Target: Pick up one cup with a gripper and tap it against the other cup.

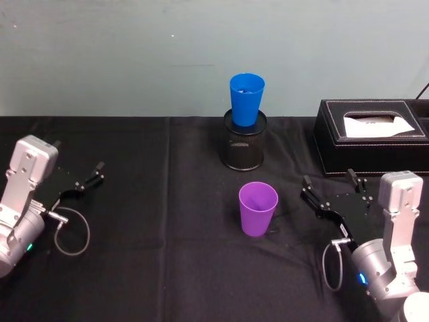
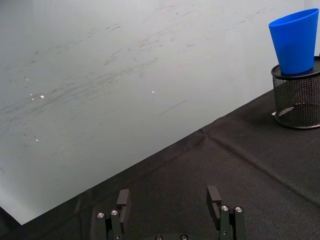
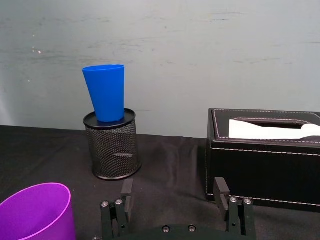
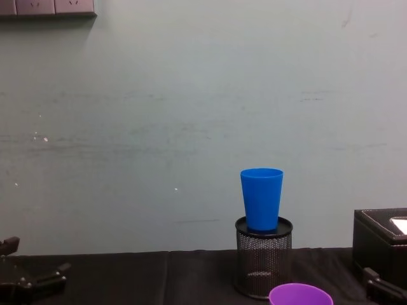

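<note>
Purple cup [image 1: 258, 208] upright on the black cloth [image 1: 167, 268], near centre, free of both grippers. Blue cup [image 1: 247, 99] standing on the top of the mesh holder [image 1: 244, 149], farther back, upright.

Right gripper [image 1: 330, 186] low on the cloth just right of the purple cup, jaws spread, nothing between them. Left gripper [image 1: 80, 182] parked far left, jaws also spread, empty.

Risks:
- Thin tapered plastic: hard pinch likely to flex the wall, cup could squirt out or tip during closing.
- Sideways approach from the right may shove the purple cup left before the fingers straddle it.
- Blue cup perched loosely and high: a firm tap could knock it off the holder or topple the holder itself.
- Tissue box [image 1: 372, 137] just behind the right arm: little room for a swing on that side.

View differences:
- Head view gives the layout: gap between the cups, both arms.
- Chest view gives heights: blue cup well above the purple rim, so a lift needed before the tap.
- Right wrist view puts the purple cup off to one side of the fingers, not between them.
- Left wrist view: blue cup and holder far off.
</note>
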`<state>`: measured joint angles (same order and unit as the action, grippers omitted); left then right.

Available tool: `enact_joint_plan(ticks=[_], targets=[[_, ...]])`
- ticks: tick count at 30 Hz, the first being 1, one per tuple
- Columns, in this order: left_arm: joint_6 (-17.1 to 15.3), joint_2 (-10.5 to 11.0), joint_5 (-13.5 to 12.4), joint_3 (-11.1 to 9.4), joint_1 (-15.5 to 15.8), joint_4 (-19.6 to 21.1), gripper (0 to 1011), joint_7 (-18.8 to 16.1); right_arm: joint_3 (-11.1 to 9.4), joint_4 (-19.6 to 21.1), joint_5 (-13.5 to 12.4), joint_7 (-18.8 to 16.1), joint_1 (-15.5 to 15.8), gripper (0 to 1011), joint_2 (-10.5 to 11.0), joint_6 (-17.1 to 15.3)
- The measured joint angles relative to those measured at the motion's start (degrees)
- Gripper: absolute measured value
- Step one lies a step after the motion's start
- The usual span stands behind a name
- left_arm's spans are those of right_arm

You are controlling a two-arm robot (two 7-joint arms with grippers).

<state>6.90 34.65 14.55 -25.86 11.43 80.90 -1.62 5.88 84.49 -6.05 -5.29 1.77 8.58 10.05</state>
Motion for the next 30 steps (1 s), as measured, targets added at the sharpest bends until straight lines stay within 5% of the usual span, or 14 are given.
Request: enact_joint_plan(ticks=[30], targets=[[0.0,0.0,0.0,0.0,0.0,0.0,1000,0.0,0.0,0.4,0.2,0.7,0.2,1003,-0.1,0.0]])
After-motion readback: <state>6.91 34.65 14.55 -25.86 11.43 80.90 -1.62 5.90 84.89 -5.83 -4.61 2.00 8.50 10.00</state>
